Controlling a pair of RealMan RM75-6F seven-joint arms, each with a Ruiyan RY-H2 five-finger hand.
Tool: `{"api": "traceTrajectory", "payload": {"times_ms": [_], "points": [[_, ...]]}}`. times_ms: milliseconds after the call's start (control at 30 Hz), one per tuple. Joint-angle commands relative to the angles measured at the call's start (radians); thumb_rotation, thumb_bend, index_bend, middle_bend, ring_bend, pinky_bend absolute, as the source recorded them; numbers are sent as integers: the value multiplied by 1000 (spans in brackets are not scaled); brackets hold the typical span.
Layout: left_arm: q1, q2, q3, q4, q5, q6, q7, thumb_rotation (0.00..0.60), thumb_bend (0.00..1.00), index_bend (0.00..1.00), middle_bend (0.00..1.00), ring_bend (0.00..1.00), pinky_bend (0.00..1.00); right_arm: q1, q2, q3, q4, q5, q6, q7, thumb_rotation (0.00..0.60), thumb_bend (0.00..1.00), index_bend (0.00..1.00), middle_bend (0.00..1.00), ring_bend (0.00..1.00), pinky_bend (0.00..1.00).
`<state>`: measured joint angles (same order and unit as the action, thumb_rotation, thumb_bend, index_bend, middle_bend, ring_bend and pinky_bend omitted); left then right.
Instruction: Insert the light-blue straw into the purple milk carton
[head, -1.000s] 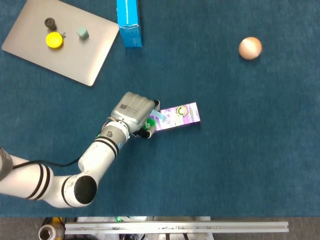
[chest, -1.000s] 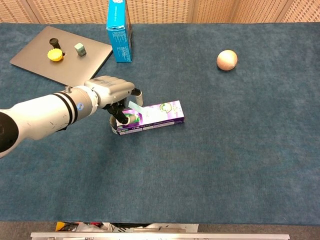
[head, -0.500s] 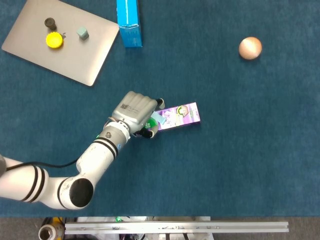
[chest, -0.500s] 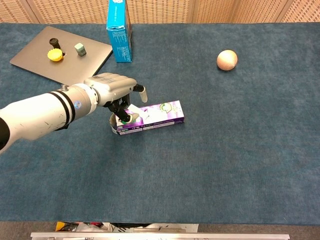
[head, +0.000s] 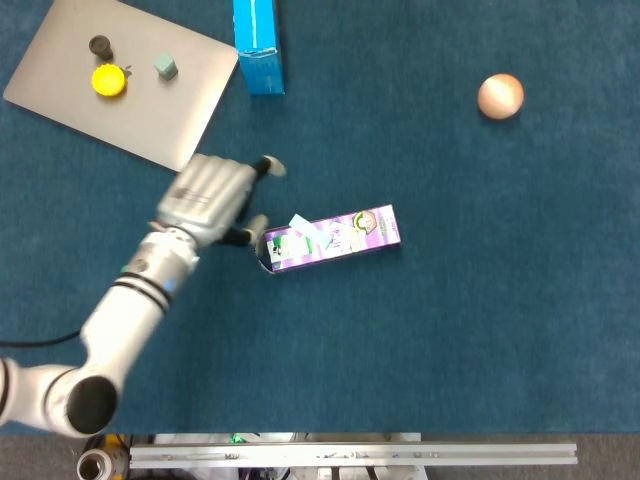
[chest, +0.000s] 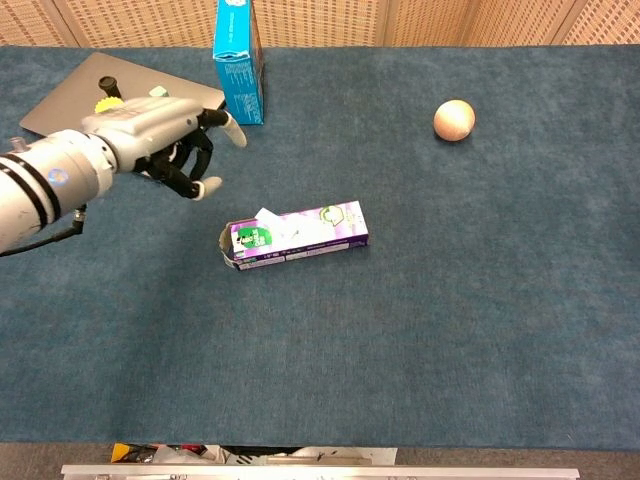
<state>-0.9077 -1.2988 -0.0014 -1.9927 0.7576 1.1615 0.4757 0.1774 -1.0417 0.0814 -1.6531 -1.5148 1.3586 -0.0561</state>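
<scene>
Looking down on our blue table (head: 450, 330), we see the carton (head: 335, 237) lying on its side near the middle, its long axis running left to right with the right end tipped slightly away from us. It is purple with white and green print. The straw (head: 303, 228) shows as a short pale blue piece lying against the carton's top face near its left end; we cannot tell from either view whether its tip is pushed into the carton or only resting on it. In the chest view the carton (chest: 296, 234) sits the same way, with the straw (chest: 266, 217) a small light sliver at its upper left corner.

Our left hand (head: 207, 198) is just left of the carton and apart from it, touching nothing. Its fingers are spread and loosely bent, and it holds nothing. The chest view shows this left hand (chest: 165, 142) raised above the table, palm side turned toward the carton, with the white and grey arm (chest: 45, 185) running off the left edge. Our right hand does not appear in either view.

At the far left lies a closed laptop (head: 140, 110). On its lid rest a yellow cap (head: 109, 80), a small dark knob (head: 100, 46) and a grey-green block (head: 166, 67). A blue box (head: 258, 45) stands just right of the laptop. A tan ball (head: 500, 97) sits well apart at the far right.
</scene>
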Motion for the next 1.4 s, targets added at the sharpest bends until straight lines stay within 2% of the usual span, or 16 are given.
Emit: {"api": "traceTrajectory", "payload": {"times_ms": [33,233,300,433,533,600,667,800,900,1067,1133,1233,1300,1400], "points": [[120,51,58,19,182,118,-71,586,384,231,616,636,894,31,13,1,-33,-26,-29,-20,545,459,239,357,244,357],[269,30,116,146,428,296,-135,600,384,234,582,589,845,91,20,8,-93,-50,-95,-63,597,466,239,377,253,400],[318,17,131,204,490,345,-161,600,384,236,580,584,840,113,14,10,-111,-59,-117,-81,600,490,239,413,292,442],[388,17,147,270,538,384,-207,600,385,244,577,583,838,163,3,13,-141,-72,-177,-109,600,590,239,493,416,576],[437,27,150,294,554,405,-235,600,384,250,577,583,837,210,-10,17,-159,-81,-234,-125,600,729,239,606,551,702],[469,35,154,302,561,414,-250,600,384,250,576,583,837,250,-20,21,-167,-78,-289,-125,600,910,239,713,650,797],[495,42,155,306,567,421,-269,600,384,250,573,583,837,288,-29,26,-174,-67,-344,-130,600,991,228,787,728,856],[543,59,153,319,572,415,-317,600,384,251,570,582,837,380,-68,43,-183,-20,-475,-160,600,1000,183,927,888,979],[568,68,144,332,577,409,-349,600,384,251,569,583,837,445,-107,57,-183,30,-563,-191,600,1000,167,993,982,1000],[597,79,123,348,588,398,-388,600,384,251,570,583,837,539,-177,80,-162,119,-666,-236,597,1000,167,1000,1000,1000],[606,82,114,352,593,391,-400,600,384,252,569,583,837,573,-203,84,-151,159,-698,-259,572,1000,167,1000,1000,1000],[617,84,101,354,603,382,-418,600,384,252,569,583,837,621,-228,84,-144,225,-746,-295,451,1000,168,1000,1000,1000],[625,85,93,358,611,377,-427,600,384,252,570,583,837,648,-246,84,-140,261,-755,-321,392,1000,183,1000,1000,1000],[634,84,80,364,618,369,-436,600,384,253,569,583,832,677,-278,77,-128,303,-739,-375,366,1000,200,1000,1000,1000]]}}
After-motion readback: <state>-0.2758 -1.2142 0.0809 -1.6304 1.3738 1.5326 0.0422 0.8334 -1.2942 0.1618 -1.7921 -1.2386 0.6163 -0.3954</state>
